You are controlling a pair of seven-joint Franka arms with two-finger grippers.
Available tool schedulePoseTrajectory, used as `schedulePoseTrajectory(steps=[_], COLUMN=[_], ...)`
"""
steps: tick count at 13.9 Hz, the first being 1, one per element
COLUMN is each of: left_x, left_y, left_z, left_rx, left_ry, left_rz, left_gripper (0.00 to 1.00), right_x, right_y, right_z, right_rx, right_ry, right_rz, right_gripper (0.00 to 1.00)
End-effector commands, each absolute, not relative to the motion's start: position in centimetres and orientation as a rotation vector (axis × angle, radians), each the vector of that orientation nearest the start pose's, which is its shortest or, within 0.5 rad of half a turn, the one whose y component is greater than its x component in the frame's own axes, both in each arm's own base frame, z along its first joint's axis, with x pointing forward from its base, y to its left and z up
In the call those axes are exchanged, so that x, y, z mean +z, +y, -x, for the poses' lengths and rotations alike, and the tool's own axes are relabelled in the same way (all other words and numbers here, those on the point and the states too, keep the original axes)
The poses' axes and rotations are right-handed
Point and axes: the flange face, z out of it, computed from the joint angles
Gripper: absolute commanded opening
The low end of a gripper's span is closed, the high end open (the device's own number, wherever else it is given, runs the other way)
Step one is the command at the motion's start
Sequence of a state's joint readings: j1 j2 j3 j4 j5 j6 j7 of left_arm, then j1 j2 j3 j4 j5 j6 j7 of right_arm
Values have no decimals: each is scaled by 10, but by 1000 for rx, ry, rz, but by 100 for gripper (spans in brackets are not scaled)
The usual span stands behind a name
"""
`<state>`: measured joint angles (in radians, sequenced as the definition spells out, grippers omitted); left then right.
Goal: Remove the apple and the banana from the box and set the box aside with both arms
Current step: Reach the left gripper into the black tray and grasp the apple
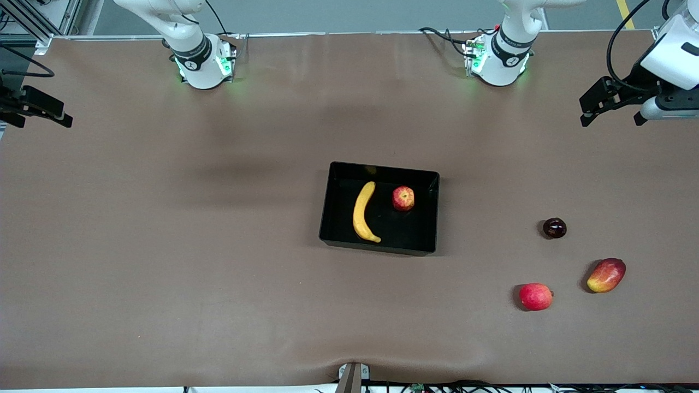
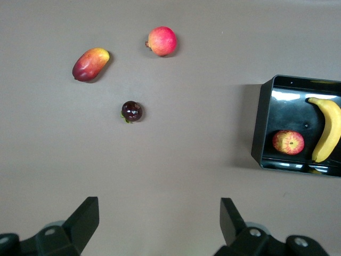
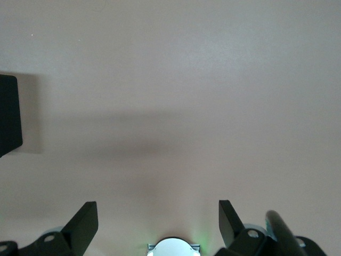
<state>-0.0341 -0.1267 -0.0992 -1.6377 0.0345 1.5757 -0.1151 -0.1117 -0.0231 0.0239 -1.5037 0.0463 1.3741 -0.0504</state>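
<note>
The black box (image 1: 407, 232) lies at the table's middle. The yellow banana (image 1: 363, 212) and the red apple (image 1: 403, 198) lie side by side in it, apart from each other. My left gripper (image 1: 610, 115) hangs open and empty, high over the left arm's end of the table. The left wrist view shows its open gripper (image 2: 160, 208) over bare table, with the box (image 2: 258, 125), apple (image 2: 288, 142) and banana (image 2: 326, 129) off to one side. My right gripper (image 3: 158, 221) is open and empty above its own base; a corner of the box (image 3: 8, 114) shows there.
Three loose fruits lie toward the left arm's end: a dark maroon one (image 1: 554, 227), a red-yellow mango (image 1: 606, 275) and a plain red round one (image 1: 535, 296). My black right gripper juts in at the right arm's end.
</note>
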Motion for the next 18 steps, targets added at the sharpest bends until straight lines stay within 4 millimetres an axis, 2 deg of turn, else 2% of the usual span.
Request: schedulePoseTrajectory(steps=[1,4,7,9,12,13,15,17,18], left_x=[667,664,649,633,593,572,528,480,458], left_y=[-68,-73,-88,-132,-211,-231,-287,-342,-362], left_z=[-507,-508,-518,-521,-528,-535,-539,-535,-532], left_rx=[-99,-87,-54,-48,-50,-48,-63,-74,-72], left_ry=[26,31,52,43,32,1,-20,-87,-92], left_rz=[3106,3110,3122,3121,3118,3107,3106,3086,3076], left_gripper=[100,100,100,100,100,100,100,100,100], right_x=[654,653,650,650,646,646,643,643,642], right_y=[-42,-44,-44,-44,-45,-45,-45,-46,-46], right_z=[-525,-525,-526,-525,-525,-524,-525,-525,-526], right_rx=[157,161,173,177,206,215,224,224,227], right_ry=[35,39,44,44,46,48,49,51,51], right_rz=[3066,3065,3064,3063,3061,3060,3059,3059,3059], right_gripper=[100,100,100,100,100,100,100,100,100])
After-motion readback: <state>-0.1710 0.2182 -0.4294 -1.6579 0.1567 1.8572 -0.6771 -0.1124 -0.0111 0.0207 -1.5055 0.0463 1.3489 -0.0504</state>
